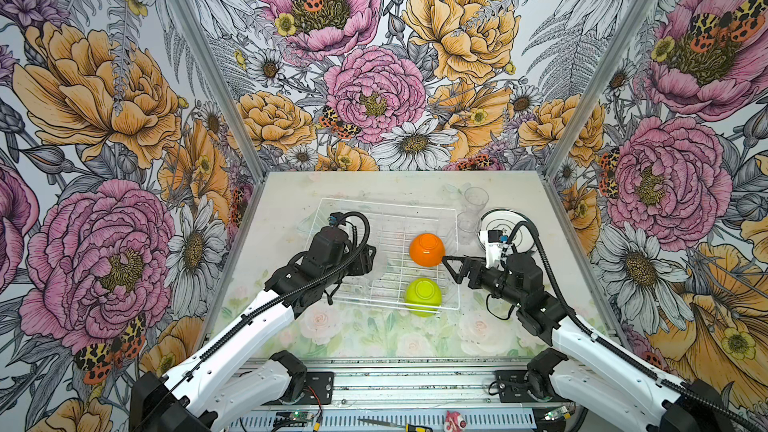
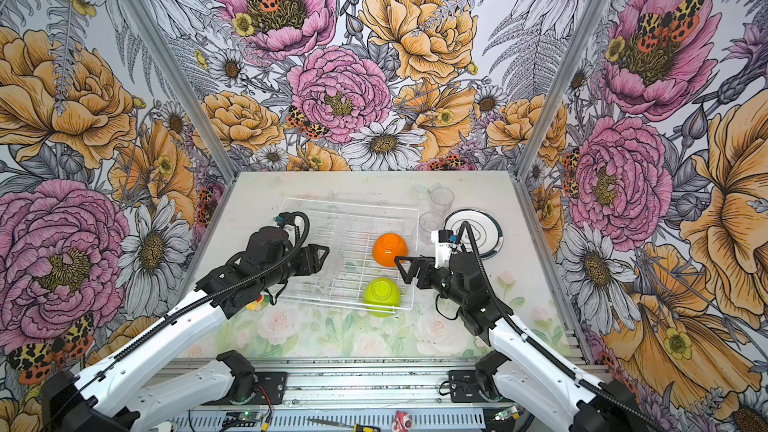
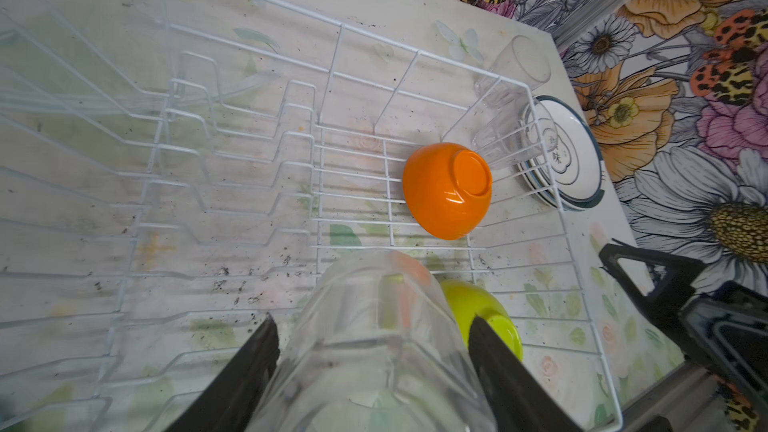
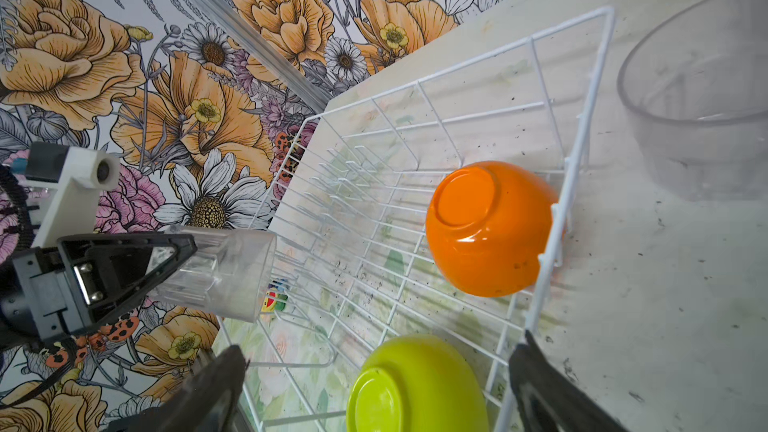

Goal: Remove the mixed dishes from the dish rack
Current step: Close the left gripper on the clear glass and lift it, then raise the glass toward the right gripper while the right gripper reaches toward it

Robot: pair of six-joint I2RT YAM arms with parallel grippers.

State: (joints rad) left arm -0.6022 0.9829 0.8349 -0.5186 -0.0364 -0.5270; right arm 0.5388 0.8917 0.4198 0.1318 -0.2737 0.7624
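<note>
The white wire dish rack (image 1: 386, 205) (image 3: 340, 27) sits mid-table. Upside down in its right part lie an orange bowl (image 1: 427, 249) (image 4: 490, 228) and, nearer the front, a lime-green bowl (image 1: 423, 296) (image 4: 415, 384). My left gripper (image 1: 370, 260) (image 3: 372, 317) is shut on a clear plastic cup (image 3: 374, 347) (image 4: 224, 272), held on its side above the rack's plate prongs. My right gripper (image 1: 451, 270) (image 4: 382, 347) stands open at the rack's right wall, by the green bowl, holding nothing. White dark-rimmed plates (image 1: 505, 218) (image 3: 569, 151) are stacked on the table right of the rack.
Two clear cups (image 1: 476, 197) (image 1: 467, 226) stand on the table between the rack's far right corner and the plates. Floral walls close the table on three sides. A screwdriver (image 1: 399, 425) lies on the front rail.
</note>
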